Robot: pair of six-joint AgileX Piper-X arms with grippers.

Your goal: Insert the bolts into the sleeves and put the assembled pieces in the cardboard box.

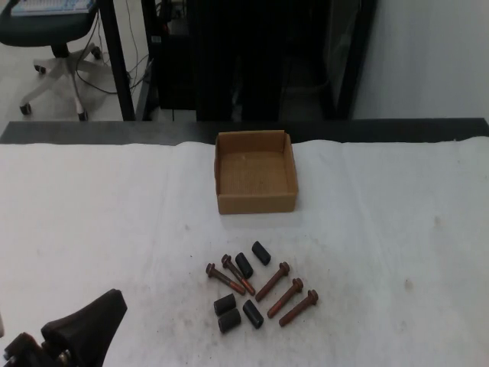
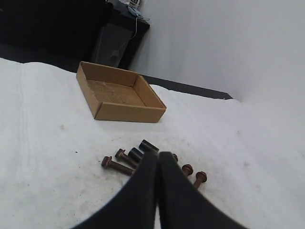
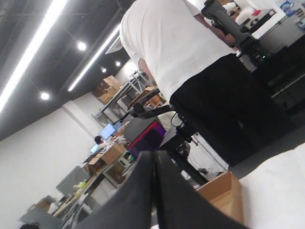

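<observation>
High view has the cardboard box (image 1: pixel 256 202) open-topped with no pieces in it. On the arms' side of the box, a little apart from its front wall, lie five bolts (image 1: pixel 273 280) and five short black sleeves (image 1: pixel 244 264) in one loose cluster on the white cloth (image 1: pixel 397 229), some touching, none joined. The left gripper (image 2: pixel 158 153) hangs off to the left of that cluster, its fingers pressed together on nothing. The right gripper (image 3: pixel 153 152) is likewise closed and empty, tilted up toward the room with a corner of the box beyond it. The bolts look like rigid metal, weighty for their size and apt to roll, so I would pinch one across the shank close under the head, leaving the tip free. The sleeves look light, smooth and round, so one is best held across its middle with both bore ends clear. Both grippers must open first, and a low pinch could snag the soft cloth.
</observation>
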